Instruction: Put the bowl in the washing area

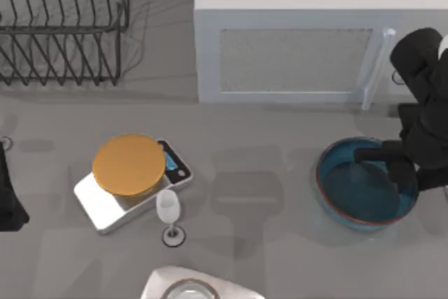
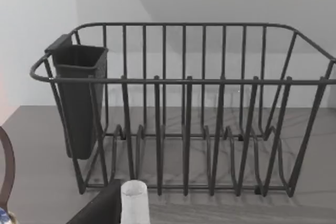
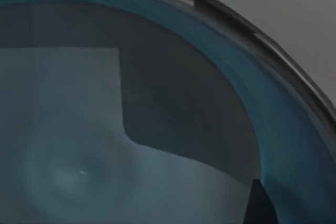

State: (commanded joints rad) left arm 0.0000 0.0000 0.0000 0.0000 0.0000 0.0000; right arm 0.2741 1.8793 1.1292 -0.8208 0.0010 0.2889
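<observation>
One gripper, the right (image 1: pixel 392 162), sits over the bowl (image 1: pixel 350 197); its grasp is unclear, so it should seat firmly on the rim.

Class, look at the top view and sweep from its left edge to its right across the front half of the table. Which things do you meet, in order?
Left arm → orange disc on the scale → stemmed glass → blue bowl → right hand reaching into the bowl.
</observation>
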